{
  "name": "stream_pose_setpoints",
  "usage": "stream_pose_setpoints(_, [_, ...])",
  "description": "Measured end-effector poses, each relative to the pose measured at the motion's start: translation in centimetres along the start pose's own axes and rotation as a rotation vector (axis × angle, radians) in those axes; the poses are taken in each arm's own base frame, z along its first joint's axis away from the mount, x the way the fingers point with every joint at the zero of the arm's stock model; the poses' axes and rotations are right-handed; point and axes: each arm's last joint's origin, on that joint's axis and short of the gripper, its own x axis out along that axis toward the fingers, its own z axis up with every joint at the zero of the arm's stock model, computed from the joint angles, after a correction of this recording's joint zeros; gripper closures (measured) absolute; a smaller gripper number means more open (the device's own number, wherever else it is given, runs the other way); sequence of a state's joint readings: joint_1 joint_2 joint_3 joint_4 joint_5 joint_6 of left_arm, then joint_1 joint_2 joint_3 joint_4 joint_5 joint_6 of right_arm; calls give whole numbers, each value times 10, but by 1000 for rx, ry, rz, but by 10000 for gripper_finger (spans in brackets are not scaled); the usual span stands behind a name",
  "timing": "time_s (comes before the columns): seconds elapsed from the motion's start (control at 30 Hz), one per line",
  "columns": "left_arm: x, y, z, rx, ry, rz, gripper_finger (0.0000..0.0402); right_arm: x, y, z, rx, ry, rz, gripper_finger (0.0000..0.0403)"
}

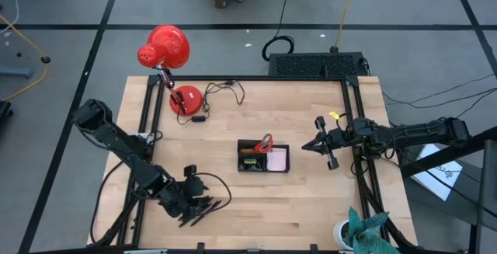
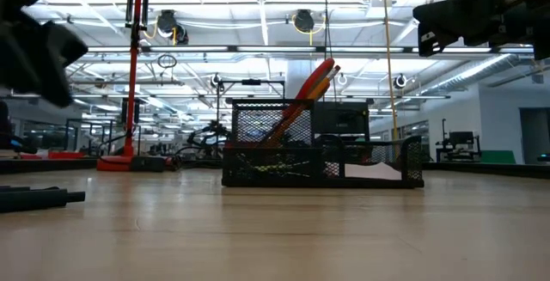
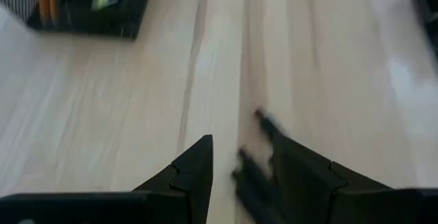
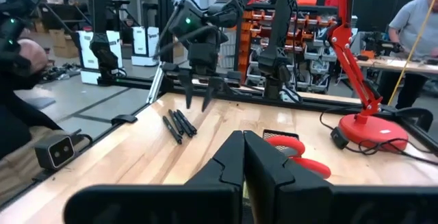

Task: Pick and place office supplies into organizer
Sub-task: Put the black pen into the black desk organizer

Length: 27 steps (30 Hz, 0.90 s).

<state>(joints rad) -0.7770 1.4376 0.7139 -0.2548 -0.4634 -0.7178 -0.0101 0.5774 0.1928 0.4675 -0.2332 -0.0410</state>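
Hovering over the near-left part of the table (image 1: 311, 200), the left gripper (image 1: 196, 197) hangs with its fingers (image 3: 195, 166) spread, directly above a small cluster of black pens (image 1: 203, 206). We see in the right wrist view that the pens (image 4: 178, 124) lie side by side on the wood just below the left gripper (image 4: 197, 94), their long axes roughly parallel. The left wrist view shows one pen (image 3: 263, 162) running between the fingers, nearer one of them, though blur makes it hard for us to count the pens. We judge the left arm far nearer than the right, so the coming grasp turns on closing across the pens' long axis. The organizer (image 1: 263, 158) sits near the table's centre, well apart from the pens, with the red-handled scissors (image 1: 265, 143) standing tilted in one compartment and a pink sticky-note pad (image 1: 277, 159) beside them. The right gripper (image 1: 321, 143) waits right of the organizer, fingers pressed together. The red desk lamp (image 1: 166, 50) stands at the far-left corner.
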Motion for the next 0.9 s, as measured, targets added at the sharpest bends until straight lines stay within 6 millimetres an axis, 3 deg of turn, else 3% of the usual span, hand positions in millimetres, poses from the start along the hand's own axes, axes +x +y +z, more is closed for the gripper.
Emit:
stream_pose_setpoints(0.37, [2,-1,12,-15,-82,-36,245,0,1,0,17,0,32,403])
stream_pose_setpoints(0.67, [-2,-18,21,-95,-197,-139,245,0,4,-5,71,56,91,403])
stream_pose_setpoints(0.73, [3,-25,24,-102,-164,-116,245,0,4,-5,69,48,92,403])
stream_pose_setpoints(0.9, [28,-37,34,-121,124,-15,245,0,3,-1,49,6,91,403])
